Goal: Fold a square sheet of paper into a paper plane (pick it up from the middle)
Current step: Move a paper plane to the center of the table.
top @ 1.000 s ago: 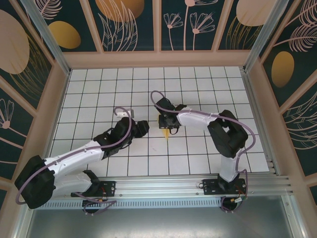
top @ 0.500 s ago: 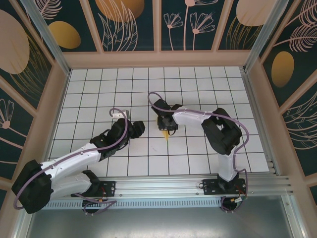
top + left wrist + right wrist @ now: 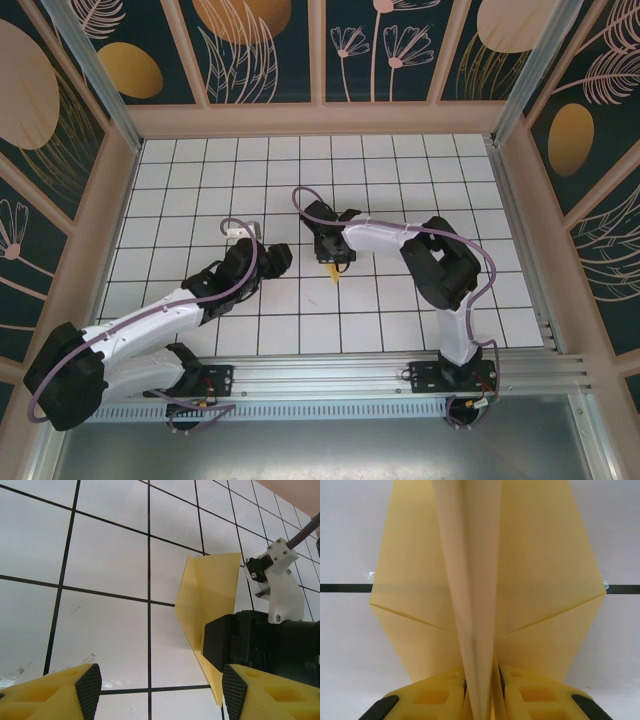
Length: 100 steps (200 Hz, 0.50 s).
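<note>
Gridded white worktop (image 3: 400, 180). The right hand (image 3: 333, 256) has its fingers parted around the paper plane's fold near the worktop's middle. From the right wrist, the yellow fingers (image 3: 535, 692) are slightly apart, either side of the centre fold, with a wing spreading to either side. The long axis is running far-to-near, the narrow end poking toward the near edge. The left hand (image 3: 160, 687) is hovering just left of it, fingers spread and holding nothing.

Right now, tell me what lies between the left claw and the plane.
Nothing: the left wrist view shows bare tiles between the left claw and the plane.
</note>
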Each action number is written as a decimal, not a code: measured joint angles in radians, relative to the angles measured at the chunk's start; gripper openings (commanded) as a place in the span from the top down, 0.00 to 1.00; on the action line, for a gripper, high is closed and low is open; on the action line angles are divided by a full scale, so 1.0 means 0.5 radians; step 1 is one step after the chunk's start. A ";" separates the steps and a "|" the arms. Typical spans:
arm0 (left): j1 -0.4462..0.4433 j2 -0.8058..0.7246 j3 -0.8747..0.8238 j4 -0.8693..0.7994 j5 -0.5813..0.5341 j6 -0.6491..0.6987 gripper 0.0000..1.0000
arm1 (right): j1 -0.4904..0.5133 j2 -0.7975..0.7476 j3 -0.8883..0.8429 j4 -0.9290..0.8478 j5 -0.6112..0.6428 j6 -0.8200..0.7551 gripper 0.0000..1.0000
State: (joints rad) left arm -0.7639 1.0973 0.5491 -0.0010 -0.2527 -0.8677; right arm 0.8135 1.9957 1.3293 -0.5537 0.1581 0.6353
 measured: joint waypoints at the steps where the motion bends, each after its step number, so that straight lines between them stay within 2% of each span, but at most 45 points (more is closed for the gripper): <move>1: 0.000 0.000 0.000 0.000 0.000 0.000 0.33 | 0.000 0.000 0.002 -0.002 0.000 0.000 0.77; 22: 0.001 -0.004 0.000 -0.008 -0.021 0.006 0.33 | 0.000 0.002 0.024 -0.031 0.003 -0.002 0.73; 61: 0.014 -0.072 0.000 -0.026 -0.102 0.038 0.33 | 0.005 -0.031 0.079 -0.094 0.034 -0.047 0.50; 100: 0.027 -0.196 0.000 -0.061 -0.257 0.105 0.30 | 0.027 -0.386 0.082 -0.106 0.142 -0.118 0.37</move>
State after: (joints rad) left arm -0.7502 0.9993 0.5491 -0.0315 -0.3813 -0.8154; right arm 0.8272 1.8027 1.3705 -0.6067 0.2291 0.5762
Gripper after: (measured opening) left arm 0.690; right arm 0.594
